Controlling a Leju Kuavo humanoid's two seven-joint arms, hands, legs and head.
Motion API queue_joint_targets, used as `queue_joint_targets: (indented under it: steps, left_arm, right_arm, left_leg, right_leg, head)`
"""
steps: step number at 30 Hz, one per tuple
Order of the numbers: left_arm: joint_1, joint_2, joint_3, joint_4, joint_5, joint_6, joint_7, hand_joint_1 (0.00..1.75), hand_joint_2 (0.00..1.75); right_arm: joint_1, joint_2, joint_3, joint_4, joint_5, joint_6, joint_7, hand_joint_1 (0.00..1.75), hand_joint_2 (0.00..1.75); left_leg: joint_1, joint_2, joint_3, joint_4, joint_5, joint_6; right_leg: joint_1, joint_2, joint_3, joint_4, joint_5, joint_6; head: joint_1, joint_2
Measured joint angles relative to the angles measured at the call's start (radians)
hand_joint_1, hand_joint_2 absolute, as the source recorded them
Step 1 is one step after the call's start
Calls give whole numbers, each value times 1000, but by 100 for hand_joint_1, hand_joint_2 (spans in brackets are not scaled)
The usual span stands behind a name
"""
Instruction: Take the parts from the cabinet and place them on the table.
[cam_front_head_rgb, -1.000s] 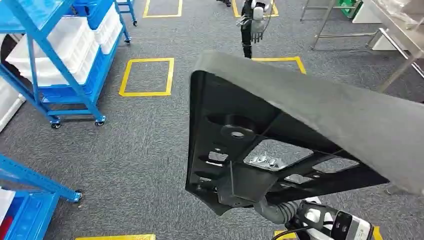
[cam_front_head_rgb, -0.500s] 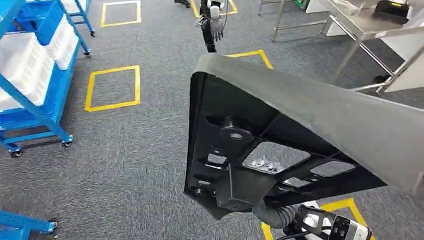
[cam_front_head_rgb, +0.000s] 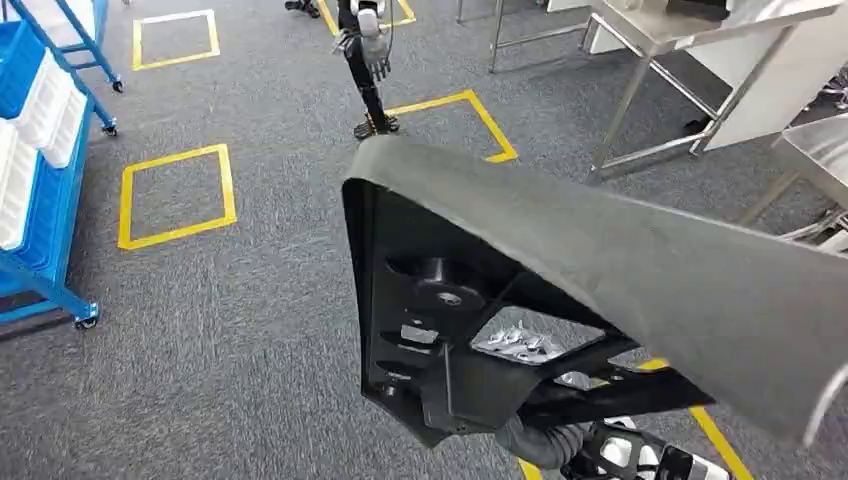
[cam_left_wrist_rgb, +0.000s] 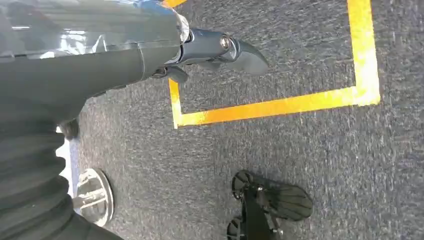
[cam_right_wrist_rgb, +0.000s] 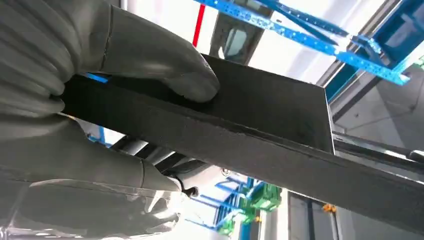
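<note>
Above grey carpet with yellow floor squares, right hand clamped on large black panel, left hand hanging, grip unclear.

Big black panel fills centre and right of frame, ribbed underside facing camera. Yellow floor squares upper left; blue rack left edge; steel table upper right.

No legible text, label, brand, number or sign anywhere.
</note>
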Motion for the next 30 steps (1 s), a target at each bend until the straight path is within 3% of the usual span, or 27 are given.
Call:
queue_joint_targets:
  steps: [2,3,4,6,7,8,9,10,11,12,13,15,17,18,19,20,22,23,24,25,27,28,29,30]
  left_arm:
    - [-3,-3,0,0,1,0,0,0,175]
    - [-4,-4,0,0,2,-1,0,0,175]
    - [-4,-6,0,0,5,-2,0,0,175]
    - [-1,-7,3,0,7,-2,-1,0,175]
    - [2,-7,5,0,7,-2,-2,0,175]
    - [4,-7,5,0,7,-3,-3,0,175]
    - [4,-7,5,0,7,-3,-4,0,175]
    - [4,-7,5,0,7,-4,-6,0,175]
    - [4,-7,5,0,7,-5,-8,0,175]
    - [4,-7,5,0,7,-5,-11,0,175]
    - [5,-6,5,0,6,-5,-15,0,175]
    - [4,-6,5,0,5,-7,-18,0,175]
    - [2,-6,5,0,5,-7,-18,0,175]
    - [0,-8,5,0,5,-7,-17,0,175]
    - [-1,-8,5,0,5,-6,-17,0,175]
    - [0,-8,5,0,5,-5,-16,0,175]
    - [6,-8,5,0,5,-5,-16,0,175]
    - [8,-8,5,0,4,-4,-15,0,175]
    - [7,-8,5,0,4,-4,-15,0,175]
    - [6,-8,5,0,4,-4,-15,0,175]
    - [4,-8,5,0,4,-4,-15,0,175]
    - [4,-8,5,0,4,-4,-13,0,175]
    - [4,-8,5,0,4,-4,-11,0,175]
    - [4,-8,5,0,4,-3,-8,0,175]
  right_arm:
    - [1,0,6,-2,6,-3,0,175,175]
    - [1,0,9,-5,6,-3,0,175,175]
    - [-3,0,11,-8,6,-4,0,175,175]
    - [-5,2,18,-8,6,-5,0,175,175]
    - [-3,2,21,-8,6,-6,0,175,175]
    - [-2,2,24,-8,6,-7,0,175,175]
    - [-2,2,26,-8,6,-8,0,175,175]
    - [-2,2,27,-8,6,-9,0,175,175]
    - [-2,2,27,-8,6,-10,0,175,175]
    - [-2,2,27,-8,6,-11,0,175,175]
    - [-2,2,28,-8,7,-13,0,175,175]
    - [-2,2,29,-8,12,-19,0,175,175]
    - [0,1,29,-8,13,-22,0,175,175]
    - [0,0,29,-8,13,-23,0,175,175]
    - [-2,0,29,-8,10,-23,0,175,175]
    - [-4,0,29,-8,8,-23,0,175,175]
    - [-3,0,29,-7,5,-23,0,175,175]
    - [-2,-2,29,-5,2,-23,0,175,175]
    - [-1,-3,29,-3,1,-23,0,175,175]
    - [-1,-4,29,-2,0,-24,0,175,175]
    - [-1,-5,28,-2,-2,-24,0,175,175]
    - [-2,-5,28,-2,-2,-25,0,175,175]
    - [-2,-5,28,-2,-2,-25,0,175,175]
    - [-1,-5,28,-3,-2,-26,0,175,175]
  left_leg:
    - [2,19,8,-2,-3,-12]
    - [9,-5,4,9,-13,-19]
    - [10,-44,-10,46,-41,-22]
    - [12,-71,-86,210,-126,-27]
    - [12,-73,-125,290,-155,-28]
    - [12,-74,-147,331,-158,-28]
    - [12,-74,-146,323,-138,-26]
    - [12,-75,-123,265,-95,-23]
    - [12,-82,-82,173,-43,-20]
    - [12,-103,-40,81,2,-16]
    - [12,-151,-15,24,3,-10]
    - [9,-143,-11,9,2,-7]
    - [6,-128,-11,7,6,4]
    - [18,-113,-8,-8,15,16]
    - [15,-103,-6,-12,17,22]
    - [14,-93,-7,-12,19,26]
    - [9,-70,-8,-12,17,28]
    - [8,-57,-10,-11,17,28]
    - [8,-45,-10,-11,16,28]
    - [8,-35,-9,-10,15,27]
    - [8,-19,-5,-8,11,23]
    - [6,-14,-2,-6,9,18]
    - [0,-6,-3,-2,4,10]
    - [1,0,-2,-3,3,6]
  right_leg:
    - [1,20,1,-5,2,-13]
    - [-6,26,6,-10,7,-20]
    - [-6,33,6,-10,7,-25]
    - [-3,50,4,-10,8,-31]
    - [-1,61,4,-10,8,-33]
    - [0,72,4,-9,8,-33]
    - [0,83,5,-9,8,-33]
    - [0,95,8,-8,8,-32]
    - [0,106,11,-8,7,-31]
    - [-1,117,13,-7,6,-29]
    - [0,125,12,-6,6,-25]
    - [-3,143,1,-4,10,-11]
    - [-7,162,-2,-10,17,3]
    - [-3,155,-4,-3,10,8]
    - [1,105,-17,25,-13,10]
    - [0,76,-47,83,-51,12]
    - [-4,57,-122,238,-120,18]
    - [-5,54,-151,296,-134,20]
    - [-6,52,-155,301,-120,23]
    - [-7,48,-134,258,-89,23]
    - [-7,25,-37,79,-6,17]
    - [-3,-17,8,2,11,10]
    - [6,-21,11,-12,4,6]
    - [6,-6,7,-12,6,2]
  head:
    - [0,0]
    - [0,0]
    - [0,0]
    - [0,0]
    - [0,0]
    - [0,0]
    - [0,0]
    - [0,0]
    - [0,0]
    - [0,0]
    - [0,0]
    - [0,0]
    - [0,0]
    - [0,0]
    - [0,0]
    - [0,0]
    - [0,0]
    - [0,0]
    - [0,0]
    - [0,0]
    - [0,0]
    - [0,0]
    - [0,0]
    - [0,0]
